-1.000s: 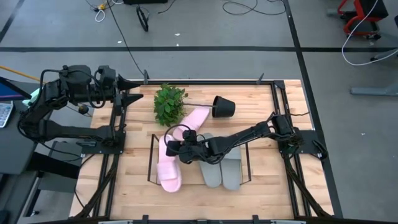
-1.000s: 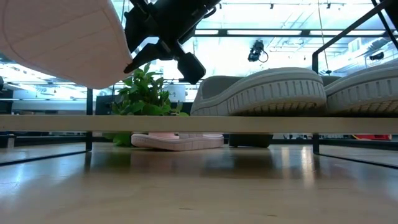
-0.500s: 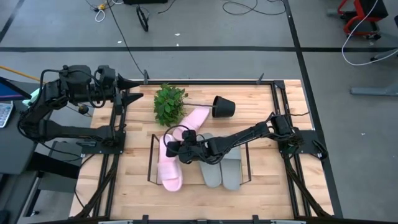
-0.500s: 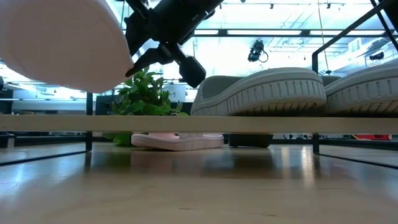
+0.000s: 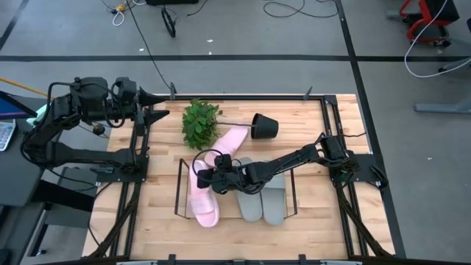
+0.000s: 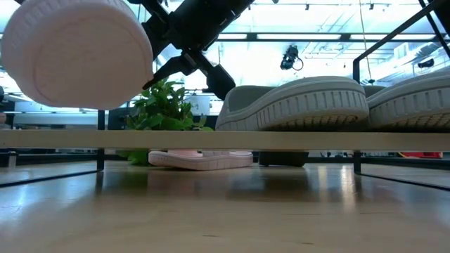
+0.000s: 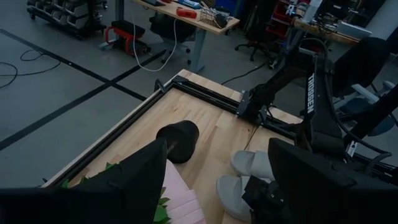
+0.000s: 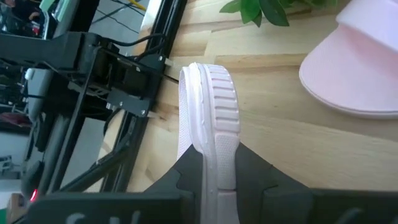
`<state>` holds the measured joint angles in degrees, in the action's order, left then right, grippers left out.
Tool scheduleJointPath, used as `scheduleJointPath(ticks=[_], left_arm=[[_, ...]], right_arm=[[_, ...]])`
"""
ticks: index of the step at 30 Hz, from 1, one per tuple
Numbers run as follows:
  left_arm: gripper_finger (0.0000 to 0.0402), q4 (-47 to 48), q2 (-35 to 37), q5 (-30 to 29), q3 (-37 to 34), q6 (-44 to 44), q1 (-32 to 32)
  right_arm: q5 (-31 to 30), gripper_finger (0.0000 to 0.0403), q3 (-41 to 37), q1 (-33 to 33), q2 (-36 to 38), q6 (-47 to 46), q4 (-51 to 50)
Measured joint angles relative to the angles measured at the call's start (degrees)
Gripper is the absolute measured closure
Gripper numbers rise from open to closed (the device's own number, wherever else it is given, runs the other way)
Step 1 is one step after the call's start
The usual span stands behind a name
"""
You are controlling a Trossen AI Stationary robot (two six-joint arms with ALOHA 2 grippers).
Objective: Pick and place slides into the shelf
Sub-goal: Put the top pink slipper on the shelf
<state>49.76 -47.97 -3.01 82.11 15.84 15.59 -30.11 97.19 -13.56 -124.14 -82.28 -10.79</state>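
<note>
Grey concrete floor (image 5: pixel 243 40) fills the top of the high view and both sides, crossed by dark seam lines. Black cables (image 5: pixel 151 29) trail across it at upper left, pale cables (image 5: pixel 430 62) loop at upper right beside a red frame (image 5: pixel 421 16). Light wood counter (image 5: pixel 309 118) sits centre, edged by black rails (image 5: pixel 243 96). In the low view, bright ceiling light strips (image 6: pixel 295 36) run across the upper middle, with a hanging dark fixture (image 6: pixel 290 57). Left wrist view: a wooden desk (image 7: pixel 186 14) at top centre with clutter on it, a red cart (image 7: pixel 127 32) at upper left, dark chairs at upper right.
</note>
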Motion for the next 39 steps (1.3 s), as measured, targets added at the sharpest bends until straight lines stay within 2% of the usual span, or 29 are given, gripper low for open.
scheduleJointPath(ticks=[15, 27, 34, 39], left_arm=[[0.0115, 0.1, 0.0, 0.0, 0.0, 0.0, 0.0], [0.0115, 0.3, 0.0, 0.0, 0.0, 0.0, 0.0], [0.0115, 0.3, 0.0, 0.0, 0.0, -0.1, 0.0], [0.0115, 0.3, 0.0, 0.0, 0.0, -0.1, 0.0]], right_arm=[[-0.3, 0.0341, 0.6, -0.1, -2.2, -1.4, 0.4], [1.3, 0.0341, 0.9, 0.4, -2.3, 1.3, 0.5], [1.8, 0.0254, 0.9, 0.4, -2.3, 1.3, 0.6], [3.0, 0.0232, 0.9, 0.4, -2.3, 3.4, 0.4]])
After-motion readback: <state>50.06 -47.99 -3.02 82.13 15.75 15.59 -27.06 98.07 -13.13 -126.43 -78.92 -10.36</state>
